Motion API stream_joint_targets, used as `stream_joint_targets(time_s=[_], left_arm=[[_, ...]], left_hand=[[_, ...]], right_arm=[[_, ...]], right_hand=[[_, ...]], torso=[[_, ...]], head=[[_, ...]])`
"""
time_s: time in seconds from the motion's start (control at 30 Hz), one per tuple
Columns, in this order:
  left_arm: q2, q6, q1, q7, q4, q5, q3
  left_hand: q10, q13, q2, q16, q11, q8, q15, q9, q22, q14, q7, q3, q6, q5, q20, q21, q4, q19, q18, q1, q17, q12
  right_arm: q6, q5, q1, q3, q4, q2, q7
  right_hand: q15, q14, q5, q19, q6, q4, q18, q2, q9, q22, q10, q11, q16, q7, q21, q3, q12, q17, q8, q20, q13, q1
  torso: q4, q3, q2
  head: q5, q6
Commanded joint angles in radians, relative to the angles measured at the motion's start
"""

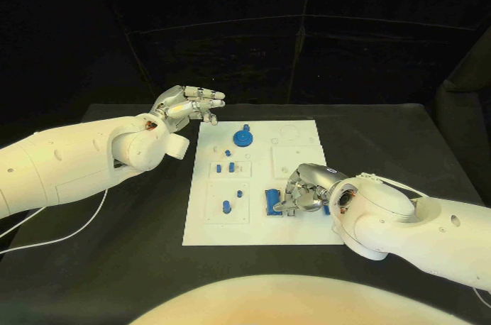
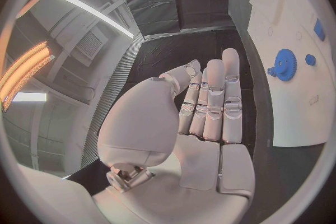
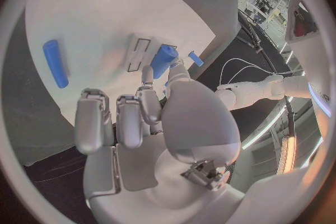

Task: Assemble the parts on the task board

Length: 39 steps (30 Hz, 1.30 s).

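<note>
Task board (image 1: 256, 229), right hand (image 1: 303, 190) at near edge

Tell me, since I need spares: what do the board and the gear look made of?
Board: likely matte white plastic, since it is flat with recessed pockets and no glare. Gear: likely moulded or printed blue plastic, being uniform in colour, dull, with crisp teeth. Neither looks metallic.

A black curtain (image 1: 307, 41) hangs behind the black table (image 1: 123, 254).
</note>
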<state>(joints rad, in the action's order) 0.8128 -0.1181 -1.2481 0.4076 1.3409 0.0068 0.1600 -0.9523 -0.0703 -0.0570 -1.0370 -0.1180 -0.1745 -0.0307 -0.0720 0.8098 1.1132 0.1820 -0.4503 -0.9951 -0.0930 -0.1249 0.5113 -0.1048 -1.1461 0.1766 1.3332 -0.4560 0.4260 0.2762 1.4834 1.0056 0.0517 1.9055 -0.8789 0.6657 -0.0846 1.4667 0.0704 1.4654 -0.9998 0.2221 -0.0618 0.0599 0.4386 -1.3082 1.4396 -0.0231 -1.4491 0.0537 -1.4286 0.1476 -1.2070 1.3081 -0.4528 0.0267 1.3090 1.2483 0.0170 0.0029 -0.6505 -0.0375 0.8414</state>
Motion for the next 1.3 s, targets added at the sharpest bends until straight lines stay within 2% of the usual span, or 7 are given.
stream_joint_targets(time_s=[0.03, 0.53, 0.83, 0.97, 1.07, 1.23, 1.3], left_arm=[[-0.001, 0.014, -0.001, 0.002, -0.001, 0.002, -0.001], [-0.003, 0.015, -0.001, -0.001, -0.003, 0.002, 0.000], [-0.003, 0.018, -0.001, -0.003, -0.003, 0.002, 0.000], [-0.003, 0.019, -0.001, -0.003, -0.003, 0.002, 0.000], [-0.001, 0.018, -0.001, -0.003, -0.002, 0.002, 0.000], [0.001, 0.017, -0.001, -0.001, -0.002, 0.002, 0.000], [0.001, 0.016, -0.001, -0.001, -0.001, 0.002, 0.000]], left_hand=[[0.009, 0.001, 0.003, 0.006, 0.001, -0.004, 0.001, 0.002, -0.001, -0.007, 0.001, -0.002, 0.008, -0.004, 0.000, -0.006, -0.003, 0.009, 0.006, -0.009, 0.002, 0.004], [0.009, 0.001, 0.003, 0.006, 0.001, -0.004, 0.001, 0.002, -0.001, -0.007, 0.001, -0.002, 0.008, -0.004, 0.000, -0.006, -0.003, 0.009, 0.006, -0.009, 0.002, 0.004], [0.009, 0.001, 0.003, 0.006, 0.001, -0.004, 0.001, 0.002, -0.001, -0.007, 0.001, -0.002, 0.008, -0.004, 0.000, -0.006, -0.003, 0.009, 0.006, -0.009, 0.002, 0.004], [0.009, 0.001, 0.003, 0.006, 0.001, -0.004, 0.001, 0.002, -0.001, -0.007, 0.001, -0.002, 0.008, -0.004, 0.000, -0.006, -0.003, 0.009, 0.006, -0.009, 0.002, 0.004], [0.009, 0.001, 0.003, 0.006, 0.001, -0.004, 0.001, 0.002, -0.001, -0.007, 0.001, -0.002, 0.008, -0.004, 0.000, -0.006, -0.003, 0.009, 0.006, -0.009, 0.002, 0.004], [0.009, 0.001, 0.003, 0.006, 0.001, -0.004, 0.001, 0.002, -0.001, -0.007, 0.001, -0.002, 0.008, -0.004, 0.000, -0.006, -0.003, 0.009, 0.006, -0.009, 0.002, 0.004], [0.009, 0.001, 0.003, 0.006, 0.001, -0.004, 0.001, 0.002, -0.001, -0.007, 0.001, -0.002, 0.008, -0.004, 0.000, -0.006, -0.003, 0.009, 0.006, -0.009, 0.002, 0.004]], right_arm=[[-0.031, 0.009, 0.001, 0.000, 0.005, -0.002, -0.034], [-0.018, 0.021, 0.001, 0.000, -0.041, 0.032, -0.031], [0.015, 0.016, 0.001, 0.000, -0.033, 0.022, -0.072], [0.057, -0.019, 0.001, 0.000, -0.017, -0.004, -0.116], [0.089, -0.083, 0.001, 0.000, 0.003, -0.048, -0.161], [0.096, -0.168, 0.021, -0.002, 0.017, -0.135, -0.214], [0.092, -0.175, 0.029, -0.002, 0.020, -0.175, -0.229]], right_hand=[[-0.004, 0.058, 0.004, 0.004, 0.002, -0.009, 0.008, -0.002, 0.002, -0.003, 0.001, 0.001, -0.001, -0.001, -0.002, 0.001, 0.006, 0.010, 0.001, -0.006, 0.002, 0.015], [-0.004, 0.060, 0.006, 0.007, -0.003, -0.007, 0.009, -0.030, 0.007, -0.010, 0.004, 0.000, -0.003, -0.002, -0.005, 0.007, 0.002, 0.016, 0.000, -0.006, 0.007, 0.019], [-0.004, 0.060, 0.037, 0.007, -0.002, -0.012, 0.009, -0.048, 0.011, -0.012, 0.005, 0.000, -0.003, -0.001, -0.006, 0.019, 0.002, 0.018, 0.003, -0.006, 0.009, 0.029], [0.000, 0.058, 0.045, 0.004, 0.021, -0.008, 0.008, -0.047, 0.006, -0.006, 0.000, 0.006, 0.001, 0.007, -0.003, 0.034, 0.013, 0.011, 0.021, -0.004, 0.004, 0.025], [0.006, 0.058, 0.057, 0.003, 0.046, -0.009, 0.008, -0.052, -0.003, -0.006, -0.004, 0.014, 0.003, 0.017, -0.002, 0.042, 0.018, 0.009, 0.044, 0.001, 0.002, 0.031], [0.019, 0.058, 0.118, 0.003, 0.073, -0.027, 0.009, -0.078, -0.030, -0.008, -0.007, 0.029, 0.002, 0.035, -0.003, 0.044, 0.023, 0.011, 0.099, 0.013, 0.002, 0.068], [0.024, 0.058, 0.154, 0.002, 0.075, -0.038, 0.008, -0.090, -0.044, -0.009, -0.009, 0.034, 0.003, 0.041, -0.003, 0.042, 0.026, 0.010, 0.122, 0.018, 0.002, 0.089]], torso=[[-0.0003, -0.0007, 0.000], [-0.0011, -0.0014, -0.001], [-0.0010, -0.0003, -0.001], [-0.0014, -0.0003, 0.000], [-0.0009, -0.0006, 0.000], [0.0009, -0.0014, 0.001], [0.0008, -0.0012, 0.000]], head=[[0.003, 0.000], [0.005, -0.001], [0.006, 0.000], [0.010, -0.001], [0.012, -0.003], [0.018, -0.006], [0.020, -0.008]])
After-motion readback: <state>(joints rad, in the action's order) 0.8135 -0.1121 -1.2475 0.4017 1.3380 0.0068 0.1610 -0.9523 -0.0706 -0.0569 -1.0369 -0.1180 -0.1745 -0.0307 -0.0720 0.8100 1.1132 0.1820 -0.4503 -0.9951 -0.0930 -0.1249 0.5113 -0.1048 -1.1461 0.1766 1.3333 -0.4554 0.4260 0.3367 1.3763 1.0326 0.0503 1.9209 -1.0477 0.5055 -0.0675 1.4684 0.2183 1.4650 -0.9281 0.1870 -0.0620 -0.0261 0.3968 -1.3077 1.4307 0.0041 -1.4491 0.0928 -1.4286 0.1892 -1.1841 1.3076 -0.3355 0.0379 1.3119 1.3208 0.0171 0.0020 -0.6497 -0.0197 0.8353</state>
